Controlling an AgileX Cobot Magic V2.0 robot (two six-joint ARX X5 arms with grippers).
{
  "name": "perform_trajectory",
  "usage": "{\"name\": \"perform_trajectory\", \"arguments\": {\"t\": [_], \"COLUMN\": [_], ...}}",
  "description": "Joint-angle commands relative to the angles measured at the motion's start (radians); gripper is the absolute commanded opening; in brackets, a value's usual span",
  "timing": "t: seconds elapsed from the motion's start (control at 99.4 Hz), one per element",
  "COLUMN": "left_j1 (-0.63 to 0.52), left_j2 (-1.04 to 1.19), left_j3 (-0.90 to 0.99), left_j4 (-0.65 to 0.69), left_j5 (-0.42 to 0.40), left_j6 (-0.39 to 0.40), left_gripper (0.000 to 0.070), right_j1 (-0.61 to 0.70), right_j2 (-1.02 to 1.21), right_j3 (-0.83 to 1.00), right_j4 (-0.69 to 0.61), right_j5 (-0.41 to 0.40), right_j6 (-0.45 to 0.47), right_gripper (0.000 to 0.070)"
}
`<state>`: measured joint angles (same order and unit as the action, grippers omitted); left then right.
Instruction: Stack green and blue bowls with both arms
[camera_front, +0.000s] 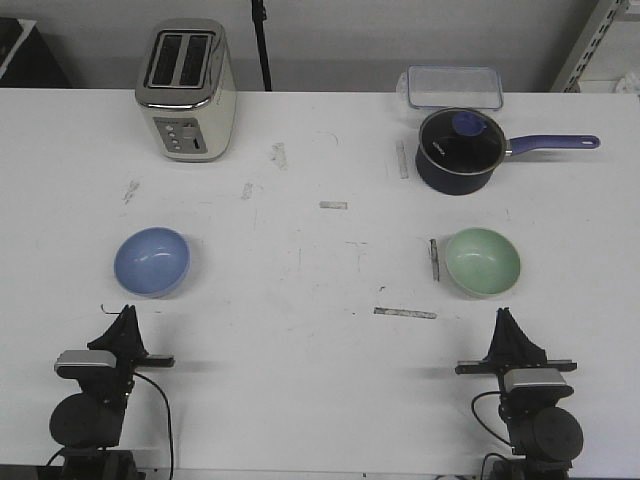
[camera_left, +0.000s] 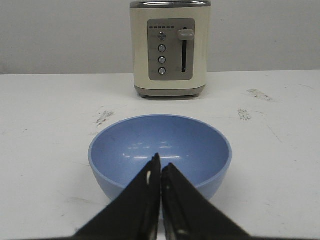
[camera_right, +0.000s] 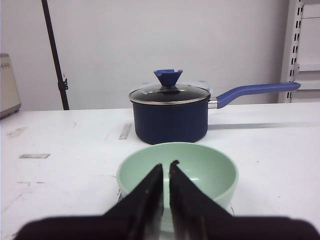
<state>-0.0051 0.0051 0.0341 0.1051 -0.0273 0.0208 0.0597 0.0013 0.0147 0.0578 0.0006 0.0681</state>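
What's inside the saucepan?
Can't tell. The saucepan has its glass lid on with a blue knob; the glass reads dark, so the inside is hidden.

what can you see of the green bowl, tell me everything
The green bowl is small, round, shallow, pale mint and glossy, likely plastic or ceramic. It sits upright and empty on the white table, ahead of the right gripper, whose jaws are shut short of it. Nothing grips it; the saucepan stands beyond it.

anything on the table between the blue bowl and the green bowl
No objects. In the front view, the stretch between the blue bowl and the green bowl holds only scuffs and a small strip of tape just beside the green one.
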Motion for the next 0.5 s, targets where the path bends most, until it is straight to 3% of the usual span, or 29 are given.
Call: {"name": "perform_trajectory", "arguments": {"t": [0.0, 0.493], "left_j1": [-0.002, -0.002], "left_j2": [-0.002, -0.002], "left_j3": [-0.023, -0.023], "left_j4": [0.016, 0.016], "left_j5": [-0.003, -0.003], "left_j6": [0.013, 0.013], "left_gripper": [0.0001, 0.0001], "right_j1": [0.002, 0.002], "right_j2": [0.000, 0.000], "right_j3": [-0.002, 0.002], "right_j4": [0.010, 0.016], "right_j5": [-0.001, 0.000], "right_j6": [0.010, 0.010], "right_gripper": [0.0012, 0.0010]}}
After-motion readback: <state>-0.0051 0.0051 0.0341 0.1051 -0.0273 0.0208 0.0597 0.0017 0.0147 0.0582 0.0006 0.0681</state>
